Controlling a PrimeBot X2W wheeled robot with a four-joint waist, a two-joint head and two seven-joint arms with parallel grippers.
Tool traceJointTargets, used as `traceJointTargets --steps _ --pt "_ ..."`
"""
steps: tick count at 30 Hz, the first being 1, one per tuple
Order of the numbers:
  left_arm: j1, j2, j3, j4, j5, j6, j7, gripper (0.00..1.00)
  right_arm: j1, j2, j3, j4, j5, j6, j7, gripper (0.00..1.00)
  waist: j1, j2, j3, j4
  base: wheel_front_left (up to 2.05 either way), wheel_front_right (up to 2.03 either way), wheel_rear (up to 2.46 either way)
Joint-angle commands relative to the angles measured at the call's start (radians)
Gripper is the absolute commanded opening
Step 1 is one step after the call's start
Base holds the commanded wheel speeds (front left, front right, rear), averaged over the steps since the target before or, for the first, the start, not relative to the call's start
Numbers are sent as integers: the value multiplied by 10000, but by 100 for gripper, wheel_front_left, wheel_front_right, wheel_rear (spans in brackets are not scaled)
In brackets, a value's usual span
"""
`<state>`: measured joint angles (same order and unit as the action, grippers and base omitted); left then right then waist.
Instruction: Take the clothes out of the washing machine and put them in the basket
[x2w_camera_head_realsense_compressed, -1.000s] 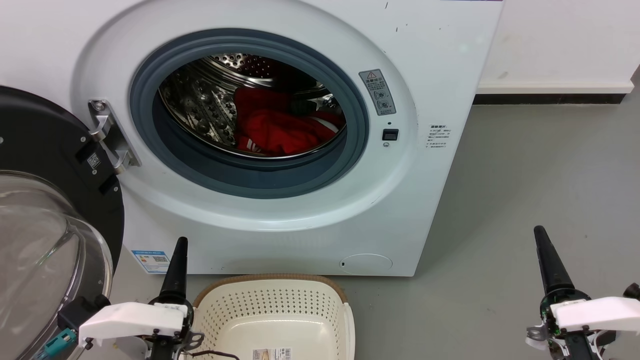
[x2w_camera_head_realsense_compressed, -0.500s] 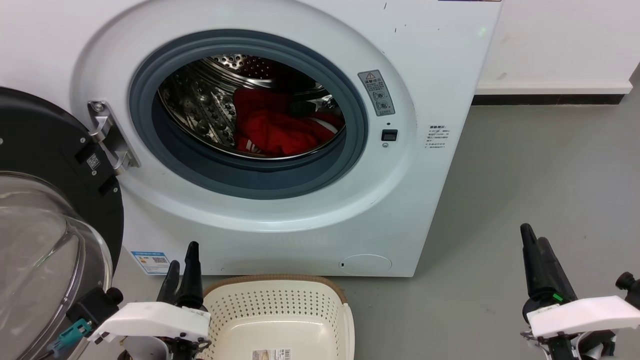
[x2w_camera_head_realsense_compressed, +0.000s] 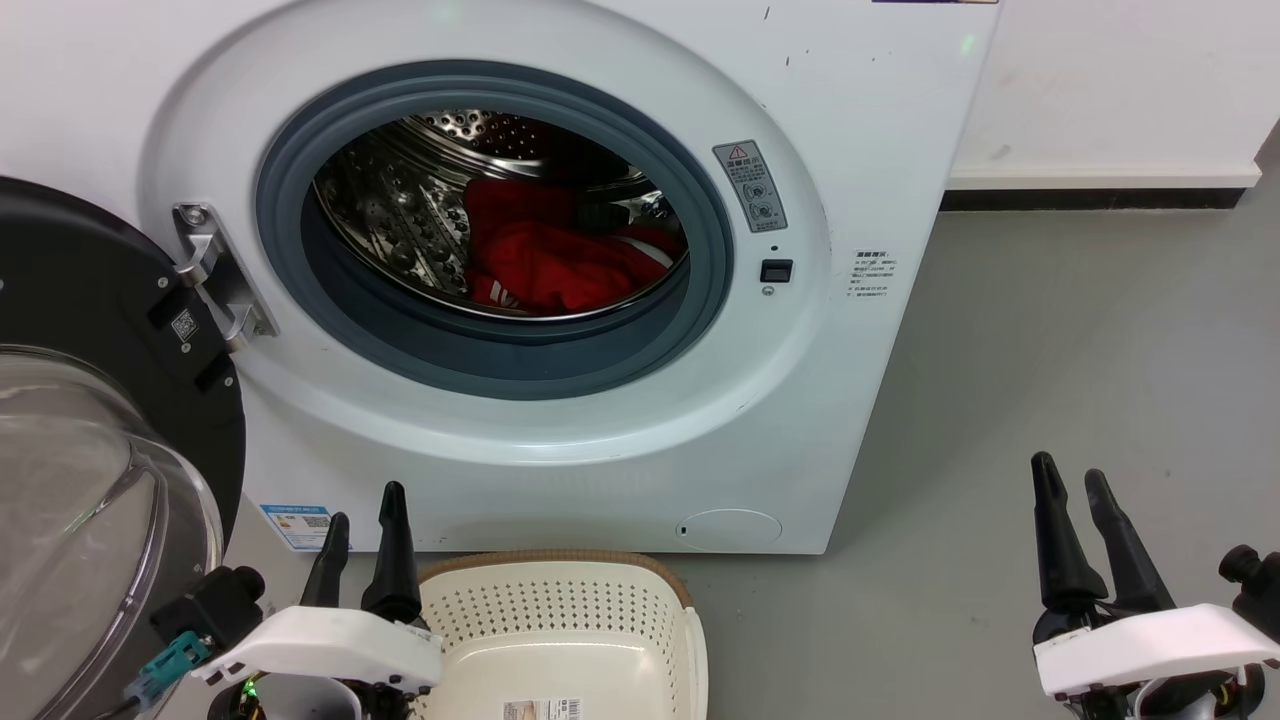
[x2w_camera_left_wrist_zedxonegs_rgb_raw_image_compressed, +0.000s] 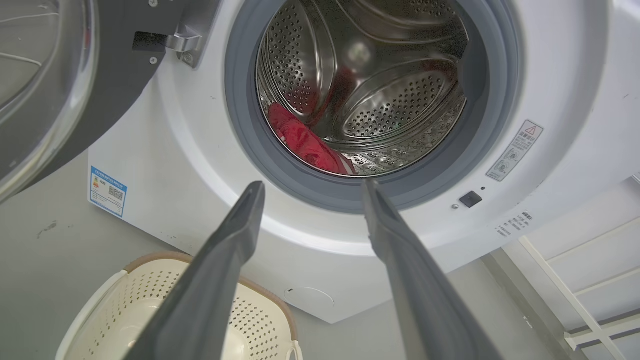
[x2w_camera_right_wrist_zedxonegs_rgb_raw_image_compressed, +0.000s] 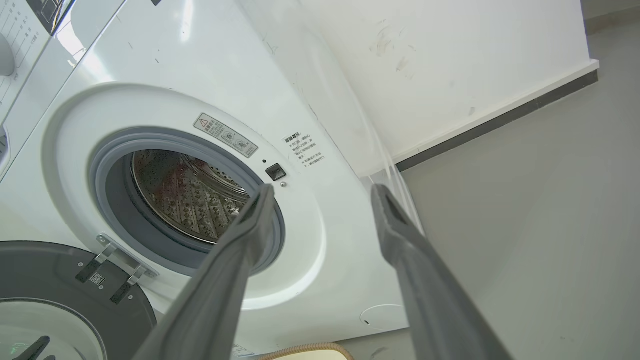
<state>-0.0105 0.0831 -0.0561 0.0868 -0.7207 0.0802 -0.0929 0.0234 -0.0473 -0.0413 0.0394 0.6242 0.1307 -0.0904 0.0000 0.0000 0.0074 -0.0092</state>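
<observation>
Deep within the washing machine (x2w_camera_head_realsense_compressed: 850, 150), the clothes (x2w_camera_head_realsense_compressed: 560, 265); before it, the basket (x2w_camera_head_realsense_compressed: 560, 600); left claw (x2w_camera_head_realsense_compressed: 366, 505) and right claw (x2w_camera_head_realsense_compressed: 1068, 469) both agape

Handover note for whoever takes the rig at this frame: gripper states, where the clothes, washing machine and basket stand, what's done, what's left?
Left gripper: open, empty, low beside the basket on its left.
Right gripper: open, empty, over the floor right of the washing machine.
Clothes: red heap inside the drum; door swung open to the left.
Done: door open; nothing grasped.
Left: reach in, pull the clothes out, drop them in the basket.
</observation>
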Motion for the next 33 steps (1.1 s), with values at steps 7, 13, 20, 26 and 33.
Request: traceJointTargets --steps 7,13,20,26,33 --pt "31 96 -172 -281 970 159 -277 100 94 -48 22 -319 -1024 -1 -290 100 0 0 4 -7 0 0 0" --pt "127 116 -256 -348 1661 264 -449 100 180 -48 49 -418 -1711 -1 -461 100 0 0 4 -14 0 0 0" --pt "224 104 -314 -424 2397 333 -632 100 306 -49 107 -548 -2459 -1 -654 100 0 0 12 -17 0 0 0" --pt "337 59 -358 -498 3031 397 -781 100 388 -48 134 -672 -3097 0 -801 100 0 0 18 -17 0 0 0" --pt "422 15 -375 -518 3693 430 -946 100 500 -49 178 -789 -3803 0 -967 100 0 0 16 -18 0 0 0"
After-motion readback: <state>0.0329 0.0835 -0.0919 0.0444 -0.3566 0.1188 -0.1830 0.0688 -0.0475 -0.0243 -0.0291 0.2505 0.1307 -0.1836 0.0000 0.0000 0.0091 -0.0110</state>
